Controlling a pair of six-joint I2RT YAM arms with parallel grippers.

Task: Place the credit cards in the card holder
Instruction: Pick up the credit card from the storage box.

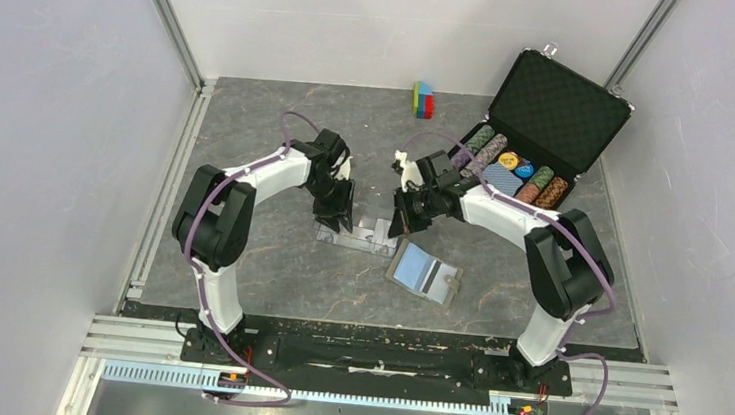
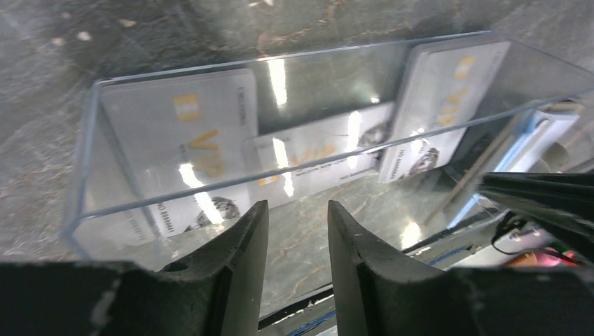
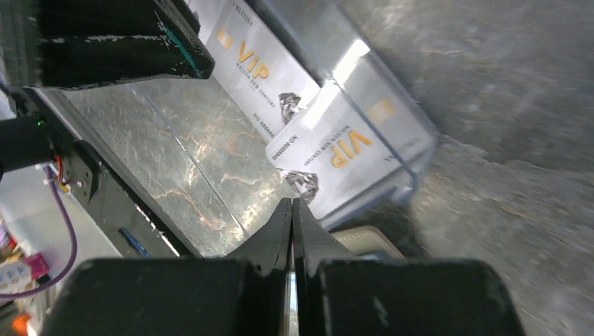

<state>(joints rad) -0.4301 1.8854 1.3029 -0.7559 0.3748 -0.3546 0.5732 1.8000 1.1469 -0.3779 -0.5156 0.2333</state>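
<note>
Three pale credit cards with gold "VIP" print lie in a clear plastic case [image 1: 366,233] at mid-table: one at the left [image 2: 175,133], one in the middle [image 2: 315,157], one at the right [image 2: 448,91]. My left gripper [image 2: 298,206] hangs open at the case's near wall by its left end [image 1: 334,220], with nothing between the fingers. My right gripper [image 3: 291,203] is shut and empty, tips just short of the nearest card [image 3: 343,150], at the case's right end [image 1: 400,225]. The taupe card holder [image 1: 425,273] lies open in front of the case, blue lining up.
An open black briefcase [image 1: 541,132] with poker chips and a blue deck stands at the back right. A small coloured block stack [image 1: 422,99] sits at the back. Grey walls close in both sides, and a metal rail [image 1: 327,390] runs along the near edge.
</note>
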